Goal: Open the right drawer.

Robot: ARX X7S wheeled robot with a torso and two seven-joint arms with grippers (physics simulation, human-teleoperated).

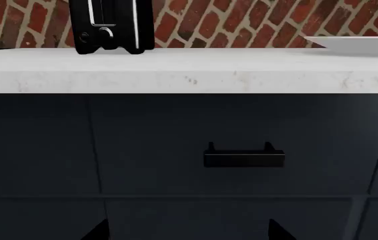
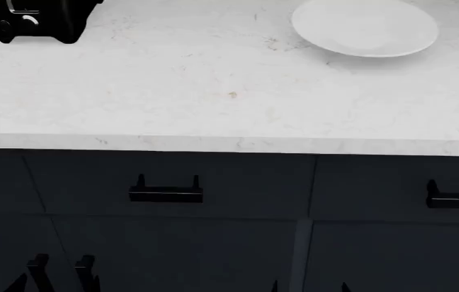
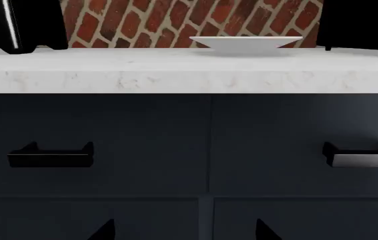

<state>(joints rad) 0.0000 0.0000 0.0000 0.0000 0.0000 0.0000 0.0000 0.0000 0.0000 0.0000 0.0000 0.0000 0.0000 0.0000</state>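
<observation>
Your right drawer [image 2: 399,188] — shut, under counter [image 2: 213,115] front edge, right of twin drawer [image 2: 168,185]; bar handle [image 2: 456,199] untouched. Left gripper [image 1: 189,231], right gripper [image 3: 185,231] — only fingertips visible, spread apart, holding nothing. White plate [image 2: 365,27] near counter's back edge; black toaster [image 2: 39,18] back-left corner.

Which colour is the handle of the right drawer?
Black handle on the right drawer; right wrist view shows it best.

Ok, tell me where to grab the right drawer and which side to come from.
Grip the black bar handle of the right drawer, probably straight on from the front, fingers above and below. It runs horizontally on two posts, leaving a gap behind the bar.
</observation>
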